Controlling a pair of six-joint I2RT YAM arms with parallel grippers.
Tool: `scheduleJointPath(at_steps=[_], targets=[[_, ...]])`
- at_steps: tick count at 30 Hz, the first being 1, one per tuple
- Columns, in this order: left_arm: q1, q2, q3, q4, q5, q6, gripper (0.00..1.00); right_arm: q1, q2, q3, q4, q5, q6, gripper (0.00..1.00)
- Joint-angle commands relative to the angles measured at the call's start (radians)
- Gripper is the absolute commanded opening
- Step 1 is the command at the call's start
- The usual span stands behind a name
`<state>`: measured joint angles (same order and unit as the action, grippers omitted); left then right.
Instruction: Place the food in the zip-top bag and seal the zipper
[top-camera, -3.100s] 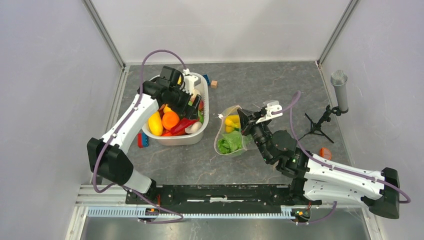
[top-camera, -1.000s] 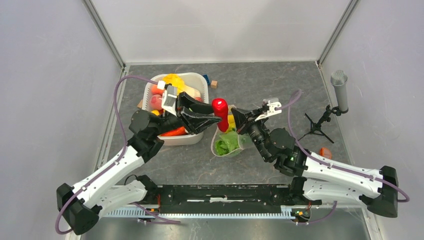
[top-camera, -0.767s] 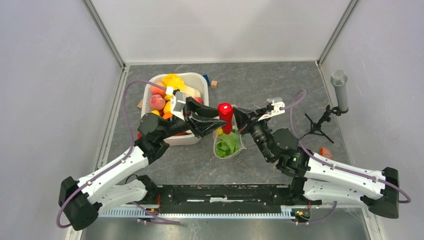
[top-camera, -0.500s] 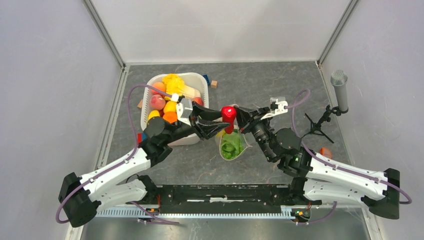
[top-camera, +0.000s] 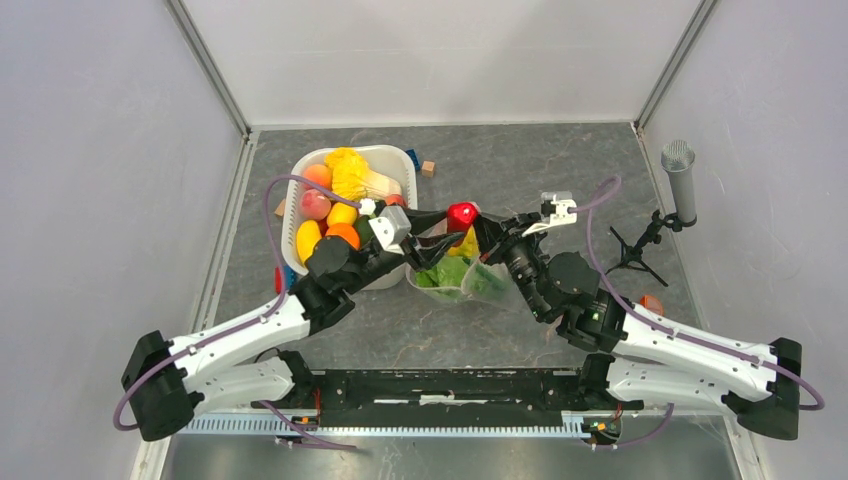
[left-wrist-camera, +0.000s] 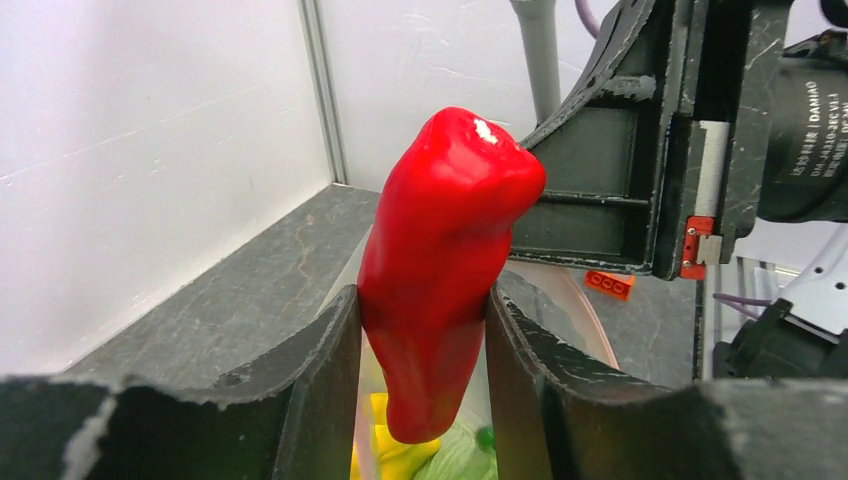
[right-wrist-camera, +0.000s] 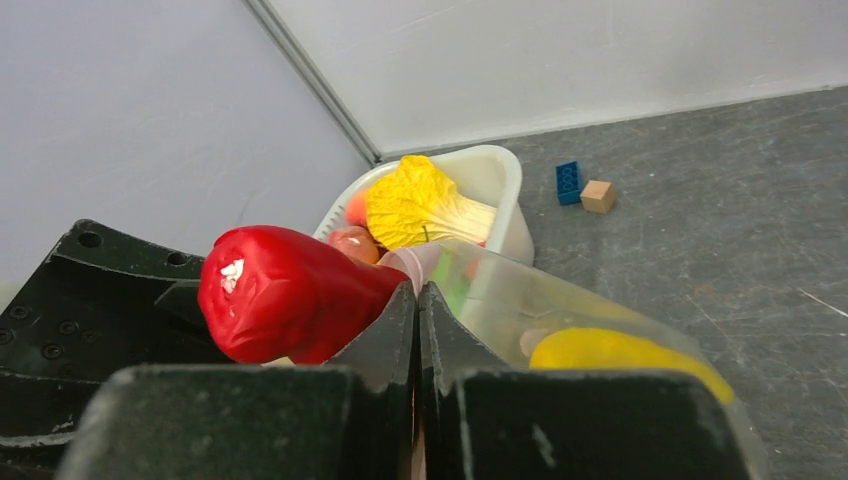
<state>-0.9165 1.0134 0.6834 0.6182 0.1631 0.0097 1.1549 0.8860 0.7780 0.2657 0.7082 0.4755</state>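
TOP EXTERNAL
- Left gripper (top-camera: 448, 222): clamped on red pepper (top-camera: 461, 214), held above the mouth of zip-top bag (top-camera: 478, 282).
- Right gripper (top-camera: 488, 232): fingers pressed together on the bag's upper edge, with the bag hanging below in the air above the desk (top-camera: 540, 160).
- Bag contents: green leafy piece (top-camera: 445, 272) visible through the plastic.
- White tub (top-camera: 403, 163): just left of the bag, holding further food.

LEFT WRIST
- Left gripper (left-wrist-camera: 420, 335): both fingers tight against the red pepper (left-wrist-camera: 445, 250), which stands upright with its lower tip over the open bag (left-wrist-camera: 585, 315).
- Inside the bag: yellow piece (left-wrist-camera: 385, 445) beside the green piece (left-wrist-camera: 455, 462).

RIGHT WRIST
- Right gripper (right-wrist-camera: 417, 315): no gap between the fingers, pinching the bag (right-wrist-camera: 520, 300) at its pale pink zipper (right-wrist-camera: 412, 260).
- Red pepper (right-wrist-camera: 280, 295): just left of the fingertips, touching the bag's edge.
- Behind: tub (right-wrist-camera: 503, 172) with yellow-leaved cabbage (right-wrist-camera: 415, 205); blue block (right-wrist-camera: 568, 180) and wooden block (right-wrist-camera: 598, 195) on the desk.
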Motion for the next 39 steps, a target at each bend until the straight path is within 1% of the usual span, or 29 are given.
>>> scheduleJointPath(at_steps=[1, 3, 7, 8, 14, 17, 19, 22, 24, 26, 29, 32, 36, 39], targets=[[-0.004, 0.044, 0.022, 0.062, -0.049, 0.060, 0.51, 0.005, -0.011, 0.055, 0.049, -0.015, 0.033, 0.03], [-0.004, 0.032, 0.014, 0.053, -0.066, 0.057, 0.58, 0.005, -0.021, 0.051, 0.043, 0.003, 0.034, 0.04], [-0.004, -0.003, 0.013, 0.003, -0.095, 0.056, 0.79, 0.002, -0.037, 0.044, 0.041, 0.036, 0.036, 0.05], [-0.004, -0.010, 0.021, -0.019, -0.095, 0.052, 0.81, 0.001, -0.037, 0.043, 0.040, 0.038, 0.037, 0.05], [-0.004, -0.061, 0.041, -0.091, -0.091, 0.038, 0.82, -0.007, -0.032, 0.041, 0.037, 0.032, 0.043, 0.05], [-0.004, -0.095, 0.052, -0.118, -0.078, 0.024, 0.87, -0.007, -0.028, 0.040, 0.037, 0.034, 0.039, 0.04], [-0.004, -0.115, 0.079, -0.182, -0.076, 0.013, 0.90, -0.007, -0.020, 0.044, 0.036, 0.038, 0.010, 0.01], [-0.004, -0.137, 0.128, -0.291, -0.089, 0.008, 0.92, -0.004, -0.016, 0.049, 0.031, 0.063, -0.043, 0.00], [-0.004, -0.145, 0.156, -0.352, -0.112, 0.009, 0.93, -0.003, -0.044, 0.012, 0.082, 0.083, -0.068, 0.00], [-0.004, -0.159, 0.166, -0.377, -0.131, 0.011, 0.94, -0.003, -0.084, -0.014, 0.104, 0.127, -0.087, 0.00], [-0.003, -0.177, 0.171, -0.404, -0.191, 0.016, 0.99, -0.003, -0.118, 0.009, 0.047, 0.202, -0.145, 0.00], [-0.002, -0.181, 0.186, -0.471, -0.262, 0.050, 1.00, -0.003, -0.155, 0.023, 0.007, 0.236, -0.185, 0.00], [0.024, -0.173, 0.210, -0.545, -0.376, 0.047, 1.00, -0.003, -0.156, 0.043, -0.015, 0.222, -0.254, 0.01], [0.104, -0.142, 0.256, -0.652, -0.374, 0.001, 1.00, -0.003, -0.090, 0.083, -0.082, 0.194, -0.282, 0.03]])
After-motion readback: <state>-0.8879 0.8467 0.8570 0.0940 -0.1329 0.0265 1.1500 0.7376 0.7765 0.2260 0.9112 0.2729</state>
